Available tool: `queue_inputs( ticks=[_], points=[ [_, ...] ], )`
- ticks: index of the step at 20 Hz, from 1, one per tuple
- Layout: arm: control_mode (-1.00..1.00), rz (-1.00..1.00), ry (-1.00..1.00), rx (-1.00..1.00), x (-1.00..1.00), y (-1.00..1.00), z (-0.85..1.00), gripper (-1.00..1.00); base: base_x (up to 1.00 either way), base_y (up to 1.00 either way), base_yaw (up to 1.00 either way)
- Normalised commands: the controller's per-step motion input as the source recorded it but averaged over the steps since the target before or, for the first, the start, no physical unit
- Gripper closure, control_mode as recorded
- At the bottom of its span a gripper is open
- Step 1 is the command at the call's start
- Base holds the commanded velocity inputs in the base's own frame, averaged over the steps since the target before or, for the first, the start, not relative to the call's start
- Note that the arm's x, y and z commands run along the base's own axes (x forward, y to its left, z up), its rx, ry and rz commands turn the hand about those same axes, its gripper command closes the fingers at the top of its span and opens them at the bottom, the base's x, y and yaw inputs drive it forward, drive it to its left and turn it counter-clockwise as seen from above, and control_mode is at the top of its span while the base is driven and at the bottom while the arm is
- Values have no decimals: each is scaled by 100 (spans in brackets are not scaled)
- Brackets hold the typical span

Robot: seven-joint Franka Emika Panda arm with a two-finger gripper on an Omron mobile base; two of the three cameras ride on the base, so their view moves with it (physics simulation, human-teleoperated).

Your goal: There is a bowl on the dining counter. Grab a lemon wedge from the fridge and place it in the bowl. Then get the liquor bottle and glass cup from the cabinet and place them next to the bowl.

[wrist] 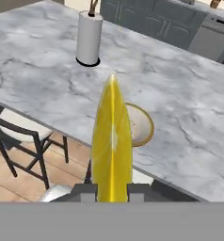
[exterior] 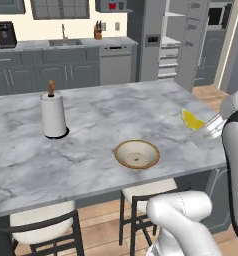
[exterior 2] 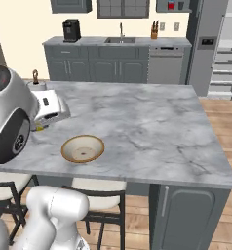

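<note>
Left base view: small bright yellow lemon wedge [exterior: 192, 120] in gripper [exterior: 203, 127], above grey-white marble worktop [exterior: 91, 130], right of empty shallow tan-brown bowl [exterior: 137, 153].
Right base view: bowl [exterior 2: 82, 148] empty; fridge [exterior 2: 220, 44] open.
Hand view: gripper [wrist: 112, 190] clamped on wedge [wrist: 112, 146]. Judgement: wedge fetched, drop pending; bottle, cup left.

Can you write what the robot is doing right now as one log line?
gripper: shut on lemon wedge | over dining counter | bowl: empty | fridge: open
</note>
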Motion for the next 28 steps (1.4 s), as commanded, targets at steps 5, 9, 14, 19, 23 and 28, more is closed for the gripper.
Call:
queue_inputs(
  ticks=[5,9,14,19,23,28],
  points=[
    [-100,5,66,-31,58,55,-38,100,0,0,0],
    [-100,11,40,-16,48,27,-53,100,0,0,0],
    [-100,17,16,-3,32,3,-42,100,0,0,0],
    [-100,15,-3,2,29,-2,-30,100,0,0,0],
    [-100,15,0,0,47,0,-24,100,0,0,0],
    [-100,5,5,0,54,0,-20,100,0,0,0]
  ],
)
